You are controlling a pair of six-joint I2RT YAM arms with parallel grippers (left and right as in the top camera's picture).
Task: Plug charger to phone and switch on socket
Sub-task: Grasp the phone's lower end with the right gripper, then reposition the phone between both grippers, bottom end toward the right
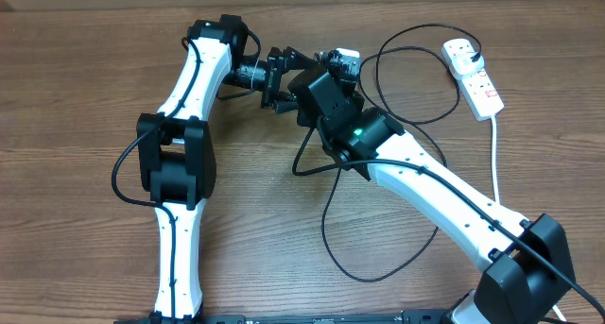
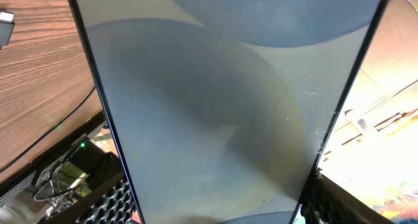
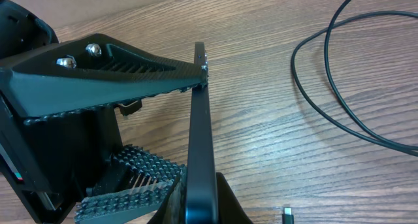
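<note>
The phone [image 2: 215, 106] fills the left wrist view with its pale blue-grey screen. My left gripper [image 2: 215, 204] is shut on it, one finger on each long edge. In the right wrist view the phone [image 3: 198, 132] shows edge-on, and my right gripper [image 3: 199, 208] is shut on its near end. In the overhead view both grippers, left [image 1: 282, 83] and right [image 1: 317, 90], meet above the table's back middle and hide the phone. The charger cable [image 1: 324, 231] loops loose over the table. Its connector tip [image 3: 287, 215] lies on the wood, apart from the phone. The socket [image 1: 477, 78] lies at the back right.
The socket's thick white cord [image 1: 496, 154] runs toward the front right, past my right arm. Black cable loops [image 3: 294, 67] lie to the right of the phone and under my right arm. The table is bare wood.
</note>
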